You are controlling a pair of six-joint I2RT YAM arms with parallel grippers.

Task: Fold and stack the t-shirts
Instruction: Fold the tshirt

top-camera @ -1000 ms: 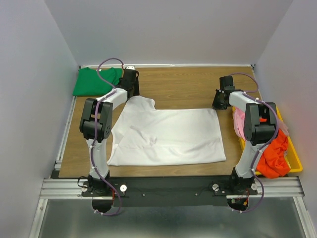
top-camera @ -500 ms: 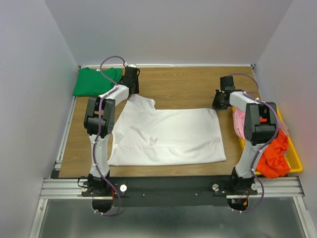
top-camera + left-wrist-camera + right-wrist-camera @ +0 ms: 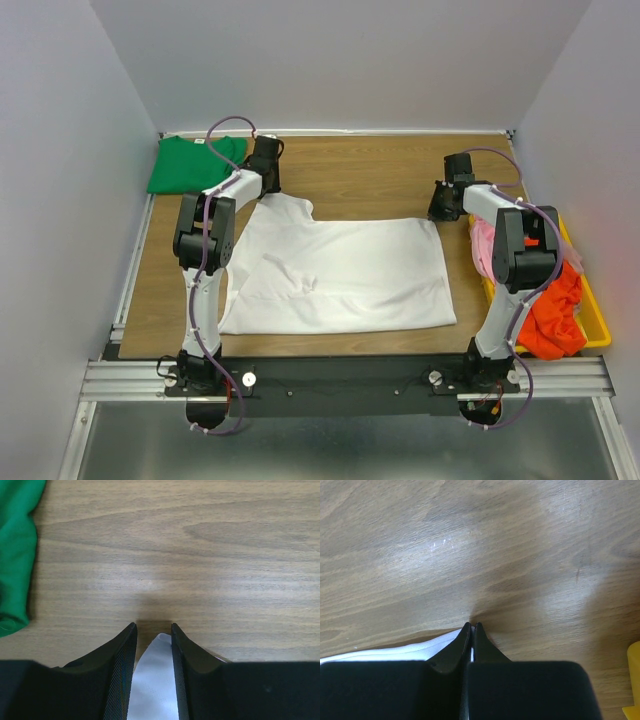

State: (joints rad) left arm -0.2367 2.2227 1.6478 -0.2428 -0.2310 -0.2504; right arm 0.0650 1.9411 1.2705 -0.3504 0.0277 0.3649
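A white t-shirt lies spread flat in the middle of the table. My left gripper stands at its far left sleeve. In the left wrist view its jaws are apart, with the white sleeve tip lying between them. My right gripper is at the shirt's far right corner. In the right wrist view it is shut on the white hem. A folded green t-shirt lies at the far left corner and shows at the left edge of the left wrist view.
A yellow bin at the right table edge holds a pink t-shirt and an orange-red t-shirt. Bare wood lies beyond the white shirt. Grey walls close in the table on three sides.
My left arm's elbow has swung a little to the right and its wrist has moved slightly toward the far edge. The right arm and the white shirt have stayed put.
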